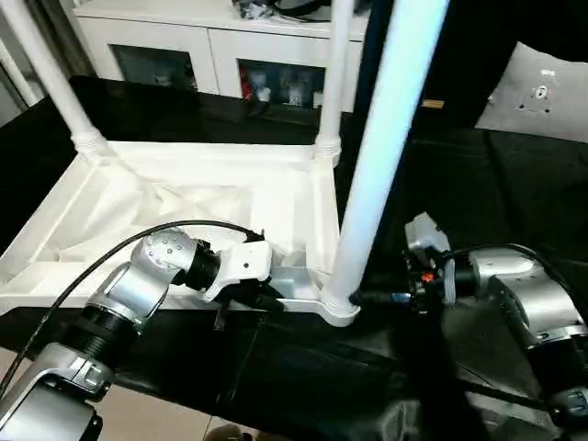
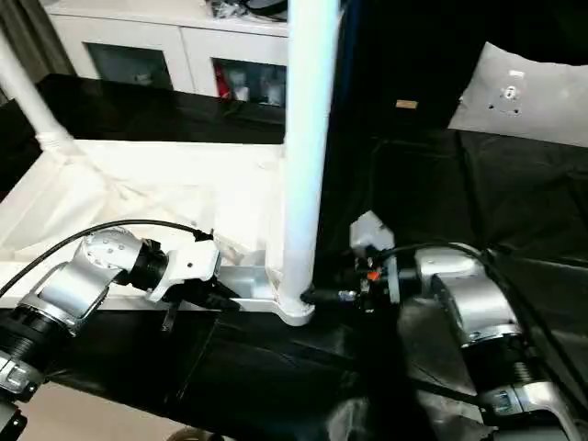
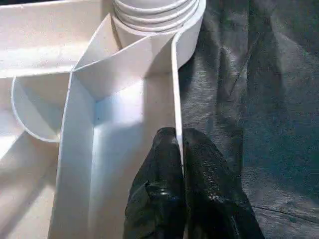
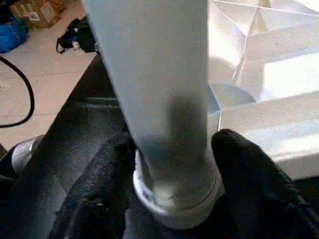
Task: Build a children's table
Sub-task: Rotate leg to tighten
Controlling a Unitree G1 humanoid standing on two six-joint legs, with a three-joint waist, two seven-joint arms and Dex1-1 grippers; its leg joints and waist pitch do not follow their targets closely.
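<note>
Head views: we see the tabletop (image 1: 184, 197) lying upside down on the black cloth (image 1: 514, 193), ribbed underside up. Three legs stand upright in its corner sockets: a far left leg (image 1: 50, 73), a far right leg (image 1: 335, 69), and a near leg (image 1: 386, 147) at the near right corner, closest to us. A white cabinet (image 1: 211, 41) stands behind the table.

The left gripper (image 1: 268, 296) reaches in from the left and meets the near rim of the tabletop, just beside the near leg's socket. The right gripper (image 1: 367, 299) comes in level from the right and sits at the base of the near leg, where the leg enters the socket.

Left wrist view: we see the left gripper's fingers (image 3: 159, 199) pressed together on the thin near wall of the tabletop (image 3: 175, 104), one finger inside the wall and one outside. The grip is closed on that wall. The ribbed base of the near leg (image 3: 154, 12) stands just beyond, in the corner socket. The cloth (image 3: 249, 99) lies outside the wall.

Right wrist view: we see the near leg (image 4: 154, 84) rising between the right gripper's fingers (image 4: 254, 184), which bracket its collar on both sides. The fingers stand apart at about the leg's width; we cannot tell whether they clamp it. The tabletop (image 4: 269, 79) lies just behind the leg.
</note>
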